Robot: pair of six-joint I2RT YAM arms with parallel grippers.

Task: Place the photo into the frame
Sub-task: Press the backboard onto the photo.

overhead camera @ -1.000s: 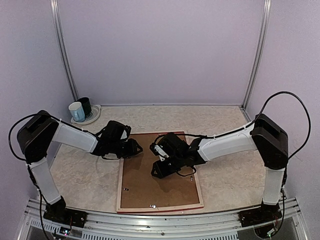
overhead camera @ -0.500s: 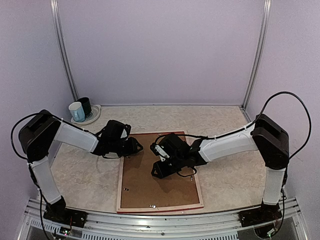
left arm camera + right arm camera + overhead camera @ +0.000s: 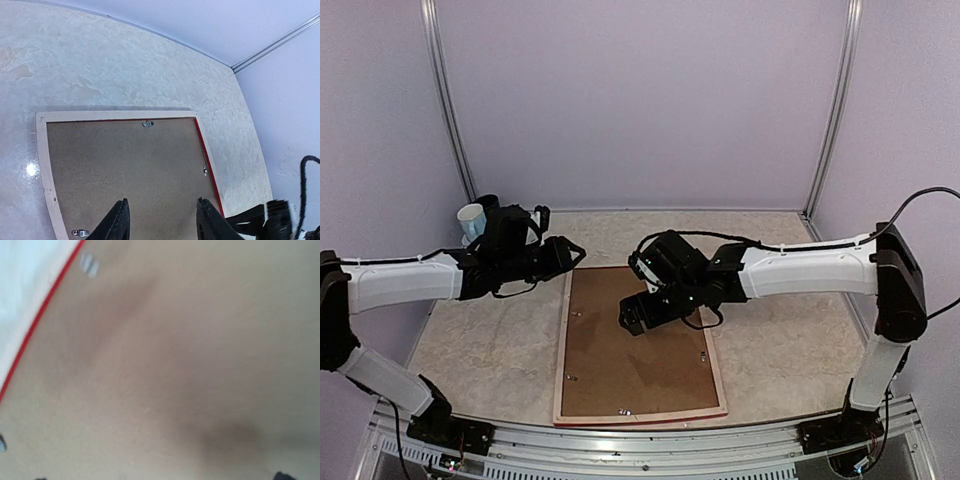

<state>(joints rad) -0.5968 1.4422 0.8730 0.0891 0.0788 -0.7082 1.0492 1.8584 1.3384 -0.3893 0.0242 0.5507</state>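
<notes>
The marbled table (image 3: 770, 245) carries the frame (image 3: 115, 116) (brown back up) and a white mug (image 3: 470, 216).

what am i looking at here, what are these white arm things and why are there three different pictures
Those are two robot arms bolted to the near edge of a table, each ending in a two-finger gripper. The wide picture comes from a fixed camera above and behind them. The other two come from small cameras on the wrists.

On the table a picture frame lies face down, so you mostly see its brown backing board. A white mug stands at the far left.

The left gripper is open near the frame's far left corner, holding nothing. The right gripper hovers low over the backing board; its view is blurred, but it looks open and empty. No photo shows.
</notes>
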